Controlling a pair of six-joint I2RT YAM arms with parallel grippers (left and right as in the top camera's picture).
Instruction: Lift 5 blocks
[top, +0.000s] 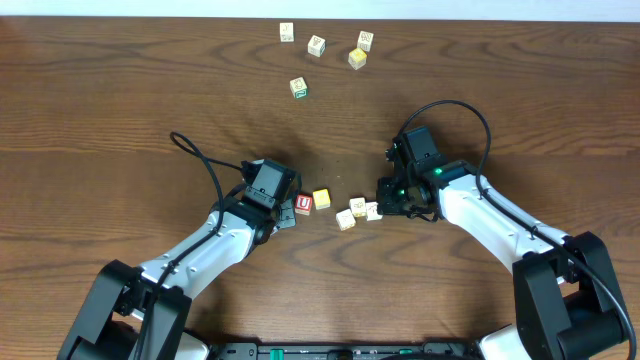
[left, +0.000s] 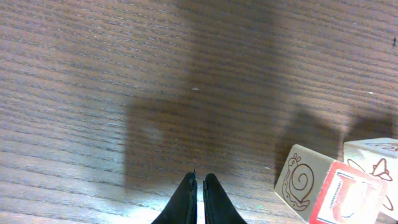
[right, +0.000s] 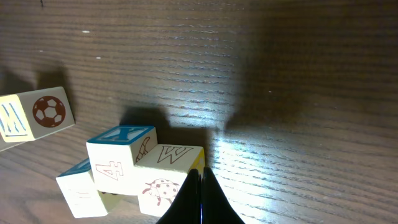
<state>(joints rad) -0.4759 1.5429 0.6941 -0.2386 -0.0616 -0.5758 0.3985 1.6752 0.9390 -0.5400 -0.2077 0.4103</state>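
Observation:
Five blocks lie in a loose row on the table between my arms. At the left is a red U block (top: 303, 204) with a yellow block (top: 321, 198) beside it. Three pale blocks (top: 357, 211) cluster to the right. My left gripper (top: 287, 210) is shut and empty, just left of the red U block (left: 339, 196); its tips (left: 199, 180) rest low over bare wood. My right gripper (top: 384, 201) is also shut and empty, its tips (right: 200, 174) against the right side of the W-and-ladybug block (right: 168, 174). A blue 4 block (right: 118, 155) touches that one.
Several more alphabet cubes (top: 316, 45) lie scattered at the far edge of the wooden table (top: 120, 110), one (top: 298, 88) nearer the middle. A soccer-ball cube (right: 38, 113) sits apart at the left in the right wrist view. Black cables loop behind both arms.

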